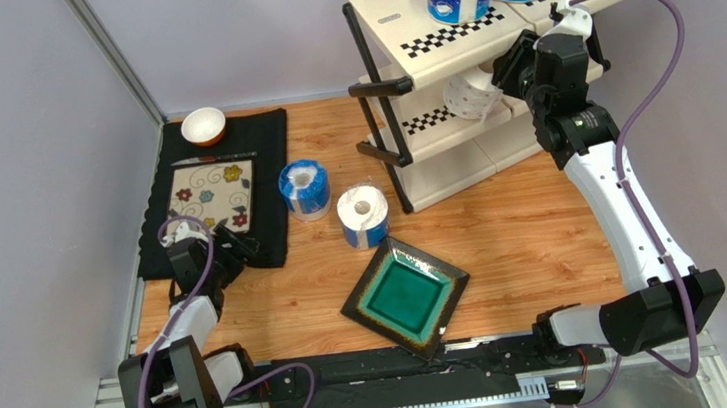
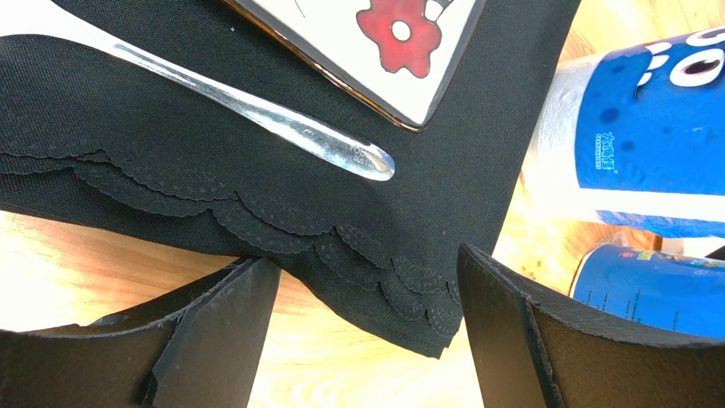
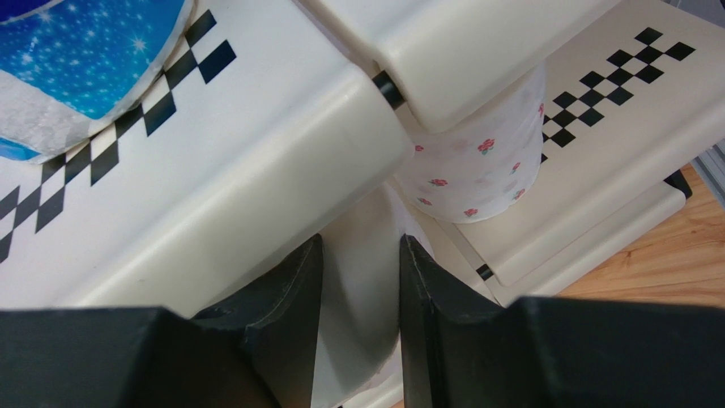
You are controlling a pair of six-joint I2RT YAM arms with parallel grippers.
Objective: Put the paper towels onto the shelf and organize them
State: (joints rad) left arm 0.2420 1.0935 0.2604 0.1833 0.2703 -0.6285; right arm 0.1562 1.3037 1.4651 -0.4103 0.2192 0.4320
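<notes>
L tool (image 2: 366, 259) open, R tool (image 3: 362, 246) clamped.

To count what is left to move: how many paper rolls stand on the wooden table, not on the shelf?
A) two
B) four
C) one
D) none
A: the top view shows a blue-wrapped roll and a partly wrapped roll on the table, beside the shelf.
</notes>
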